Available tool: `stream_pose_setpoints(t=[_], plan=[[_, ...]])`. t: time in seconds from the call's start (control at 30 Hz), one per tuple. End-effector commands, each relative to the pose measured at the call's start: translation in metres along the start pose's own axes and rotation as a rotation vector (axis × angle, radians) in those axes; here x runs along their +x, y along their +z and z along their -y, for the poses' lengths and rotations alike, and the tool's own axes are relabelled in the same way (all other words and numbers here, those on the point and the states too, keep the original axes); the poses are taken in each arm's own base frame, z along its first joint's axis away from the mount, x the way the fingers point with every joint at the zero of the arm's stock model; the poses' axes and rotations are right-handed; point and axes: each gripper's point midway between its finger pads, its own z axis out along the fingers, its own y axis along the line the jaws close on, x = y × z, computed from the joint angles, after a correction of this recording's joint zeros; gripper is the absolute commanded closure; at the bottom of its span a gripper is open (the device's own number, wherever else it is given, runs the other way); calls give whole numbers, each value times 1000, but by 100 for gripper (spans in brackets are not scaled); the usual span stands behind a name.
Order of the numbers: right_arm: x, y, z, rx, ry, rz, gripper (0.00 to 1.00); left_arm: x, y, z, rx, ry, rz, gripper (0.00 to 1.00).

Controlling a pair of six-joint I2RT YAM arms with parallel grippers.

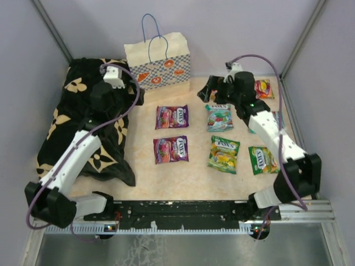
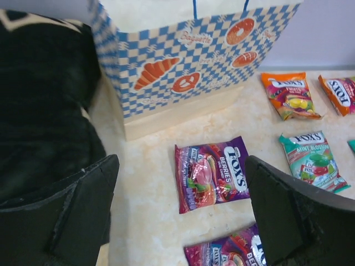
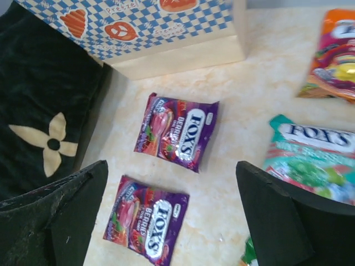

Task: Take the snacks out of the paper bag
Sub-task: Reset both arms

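The paper bag [image 1: 158, 64] [image 2: 183, 66] [image 3: 166, 33] stands upright at the back of the table. Snacks lie flat on the tabletop in front of it: two purple packets [image 1: 172, 117] [image 1: 171, 149], a teal one [image 1: 219, 117], two green ones [image 1: 224, 154] [image 1: 262, 159] and two orange ones [image 1: 263, 88]. My left gripper [image 1: 136, 95] [image 2: 182, 163] hovers open and empty just left of the bag. Open and empty too, my right gripper [image 1: 209, 93] [image 3: 171, 166] hangs right of the bag, just behind a teal packet [image 3: 310, 163].
A black flower-patterned cloth [image 1: 89, 122] [image 2: 44, 111] [image 3: 44, 111] is heaped along the left side, touching the bag's left corner. Grey walls close in the table on three sides. The arms' black base rail [image 1: 183, 210] runs along the near edge.
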Motion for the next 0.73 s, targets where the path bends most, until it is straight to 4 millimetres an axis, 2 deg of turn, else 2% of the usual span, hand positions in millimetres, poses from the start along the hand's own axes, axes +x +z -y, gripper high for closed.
stream_pose_setpoints(t=[0.0, 0.1, 0.2, 0.37, 0.7], plan=[[-24, -64, 19, 192, -78, 244, 1, -37, -40, -19, -86, 31, 197, 0], [-20, -95, 34, 292, -91, 320, 1, -48, -55, -19, -93, 53, 259, 0], [-17, -111, 39, 331, -101, 342, 1, -52, -59, -18, -94, 71, 269, 0], [-11, -114, 39, 334, -103, 320, 1, -50, -55, -20, -112, 83, 245, 0], [-13, -116, 34, 309, -123, 327, 1, -50, -55, -25, -148, 84, 242, 0]])
